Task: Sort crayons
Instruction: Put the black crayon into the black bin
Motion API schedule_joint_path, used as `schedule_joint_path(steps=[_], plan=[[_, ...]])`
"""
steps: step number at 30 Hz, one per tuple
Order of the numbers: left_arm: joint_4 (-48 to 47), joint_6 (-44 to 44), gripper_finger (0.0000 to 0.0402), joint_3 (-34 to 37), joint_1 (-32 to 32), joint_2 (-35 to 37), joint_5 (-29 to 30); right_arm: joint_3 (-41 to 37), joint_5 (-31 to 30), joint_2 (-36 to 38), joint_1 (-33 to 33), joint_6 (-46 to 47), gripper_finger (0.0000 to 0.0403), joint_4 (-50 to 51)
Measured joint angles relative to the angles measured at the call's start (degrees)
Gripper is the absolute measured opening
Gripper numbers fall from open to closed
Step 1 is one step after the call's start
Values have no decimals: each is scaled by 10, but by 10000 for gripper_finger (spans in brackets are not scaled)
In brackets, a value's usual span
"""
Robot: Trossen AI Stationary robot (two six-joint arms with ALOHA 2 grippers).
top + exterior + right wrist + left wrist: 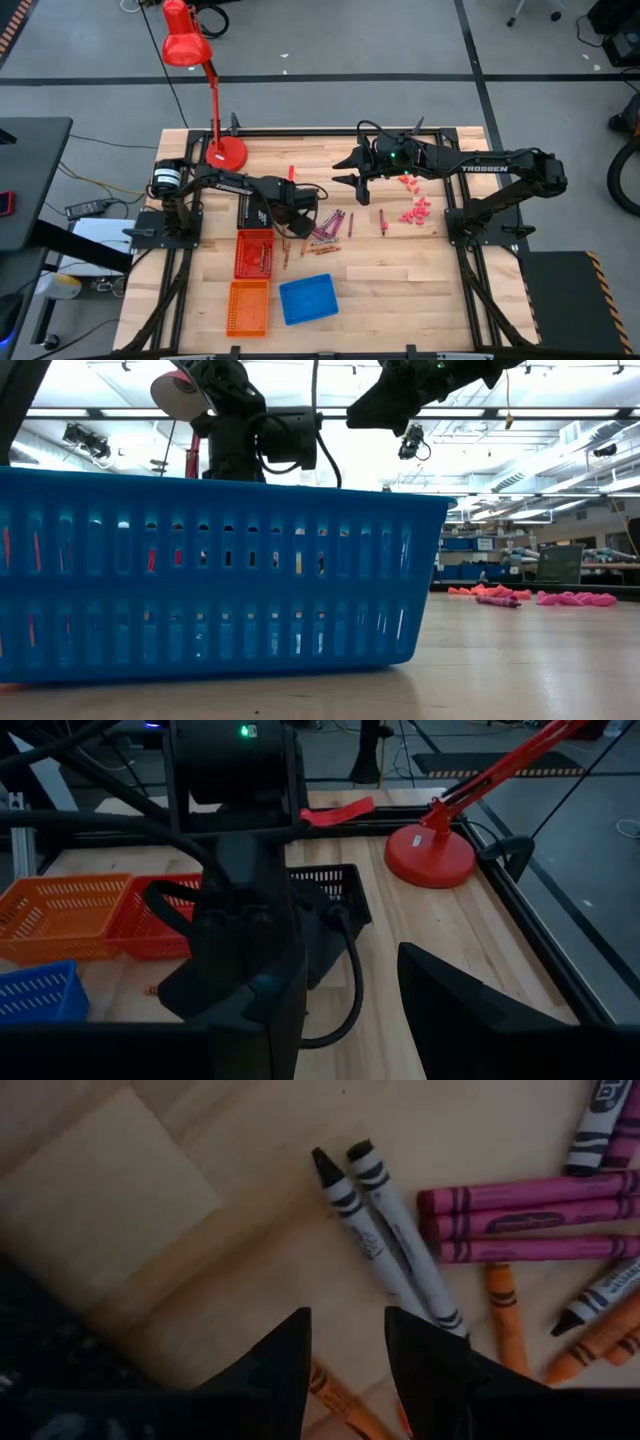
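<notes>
Picking step seems in hand: left gripper (345, 1345) hovers parted and empty over the crayons (500, 1215) heaped on the table, and should descend onto one.

2 black arms (500, 165), white TROSSEN lettering

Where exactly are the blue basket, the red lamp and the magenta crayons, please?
blue basket (308, 299): high view, its floor.
red lamp (226, 153): high view, round base.
magenta crayons (520, 1221): left wrist view, middle stick's wrapper.
</notes>
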State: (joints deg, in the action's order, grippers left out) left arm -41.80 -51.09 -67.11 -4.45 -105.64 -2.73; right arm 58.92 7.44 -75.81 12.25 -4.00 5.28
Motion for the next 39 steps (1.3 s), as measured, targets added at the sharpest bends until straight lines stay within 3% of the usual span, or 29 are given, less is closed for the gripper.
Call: schedule_joint_path(steps=[19, 33, 39], plan=[[19, 16, 142, -2, 8, -27, 10, 0, 0, 0, 0, 16, 162, 0], [8, 26, 140, -2, 30, -30, 63, 0, 1, 0, -1, 15, 162, -6], [5, 24, 89, -1, 40, -30, 80, 0, 1, 0, -1, 15, 162, -6]])
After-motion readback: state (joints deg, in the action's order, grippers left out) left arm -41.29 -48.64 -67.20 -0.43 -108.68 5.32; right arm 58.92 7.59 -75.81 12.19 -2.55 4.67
